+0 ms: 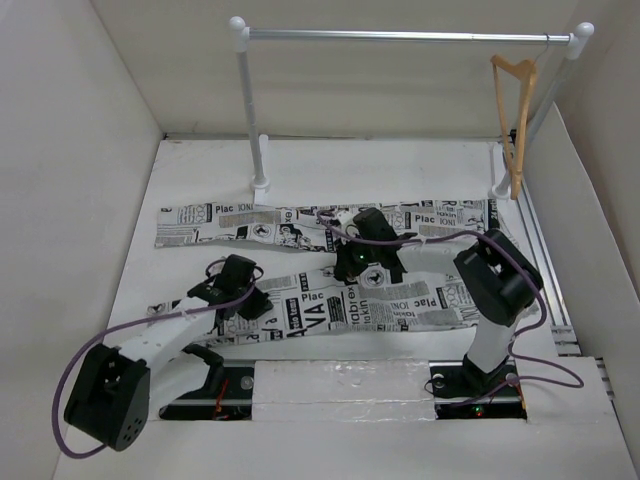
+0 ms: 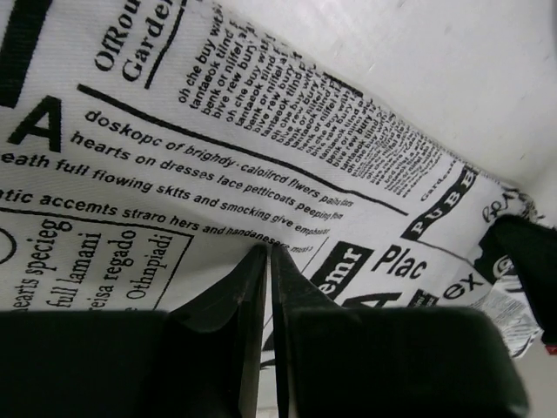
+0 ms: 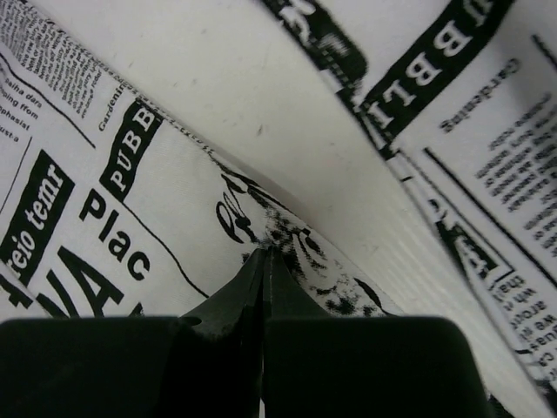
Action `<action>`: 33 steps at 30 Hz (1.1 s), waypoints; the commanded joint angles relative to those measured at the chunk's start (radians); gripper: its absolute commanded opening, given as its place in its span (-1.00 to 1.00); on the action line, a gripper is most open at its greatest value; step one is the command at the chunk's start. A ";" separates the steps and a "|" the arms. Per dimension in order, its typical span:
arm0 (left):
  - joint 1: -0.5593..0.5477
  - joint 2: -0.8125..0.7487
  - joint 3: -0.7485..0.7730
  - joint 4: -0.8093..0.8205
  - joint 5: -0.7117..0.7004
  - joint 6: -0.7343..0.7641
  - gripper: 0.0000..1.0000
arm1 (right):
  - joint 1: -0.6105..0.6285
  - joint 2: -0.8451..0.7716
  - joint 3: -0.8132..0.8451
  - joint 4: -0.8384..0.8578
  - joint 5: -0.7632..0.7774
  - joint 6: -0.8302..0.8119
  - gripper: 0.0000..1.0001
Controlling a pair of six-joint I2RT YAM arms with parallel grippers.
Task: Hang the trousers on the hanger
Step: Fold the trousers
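**Left pincer** [image 1: 248, 303]. The left arm reaches forward and rightward from its base. Its forearm lies low over the white table [image 1: 200, 170] and its wrist is pitched down. The black fingers [image 2: 248, 287] are pressed together, with only a hairline slit between them. Their tips rest on the soft white fabric trousers printed with black newspaper text [image 1: 230, 222]. Whether any cloth is nipped between the tips cannot be told. Legible print beyond the tips reads "hearts on dresses lace petticoats" and "smocking". To their right are "Plac" and a black banner reading "PUBB". The near trouser leg lies under this pincer and runs off to its right. The other leg lies flat beyond it.

**Right pincer** [image 1: 372, 272]. The right arm rises from its base with the elbow folded high on the right. The forearm reaches leftward and the wrist points down. The jaws are fully closed, with their tips at a printed edge of the near leg. A grip on the cloth cannot be confirmed. Left of the tips the print reads "Plac", "PUBB" and "teio temr". A bare strip of table shows just beyond them.

**Hanger.** The light tan wooden triangular hanger [image 1: 515, 120] is beyond and to the right of the right pincer. It hangs by its thin metal hook from the silver rail with white posts [image 1: 400, 35], well apart from both pincers.
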 commanded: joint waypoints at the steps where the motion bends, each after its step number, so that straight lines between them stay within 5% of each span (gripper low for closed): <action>1: 0.060 0.115 0.041 0.088 -0.039 0.038 -0.90 | -0.022 0.029 0.034 0.074 0.042 0.046 -1.00; 8: 0.230 0.369 0.195 0.133 -0.053 0.220 -0.89 | -0.042 0.017 0.060 0.065 0.038 0.068 -0.98; 12: 0.308 0.449 0.307 0.043 -0.096 0.337 -0.91 | -0.042 -0.012 0.083 0.004 -0.016 0.040 -0.59; 18: 0.290 0.213 0.355 -0.072 -0.151 0.351 -0.72 | -0.042 -0.204 0.048 -0.110 -0.065 -0.018 -0.11; 19: 0.305 0.127 0.350 -0.073 -0.157 0.348 -0.47 | -0.042 -0.229 0.028 -0.128 -0.065 -0.026 -0.09; 21: 0.314 0.065 0.338 -0.071 -0.221 0.327 -0.19 | -0.033 -0.299 0.005 -0.142 -0.051 -0.037 -0.17; 24: 0.343 0.045 0.353 -0.054 -0.280 0.288 0.05 | -0.011 -0.368 -0.052 -0.184 -0.017 -0.057 -1.00; 31: 0.586 0.288 0.445 0.076 -0.182 0.368 0.05 | -0.023 -0.616 -0.207 -0.260 0.100 -0.055 -1.00; 33: 0.595 0.388 0.508 0.078 -0.181 0.402 0.06 | -0.057 -0.644 -0.230 -0.285 0.130 -0.061 -0.71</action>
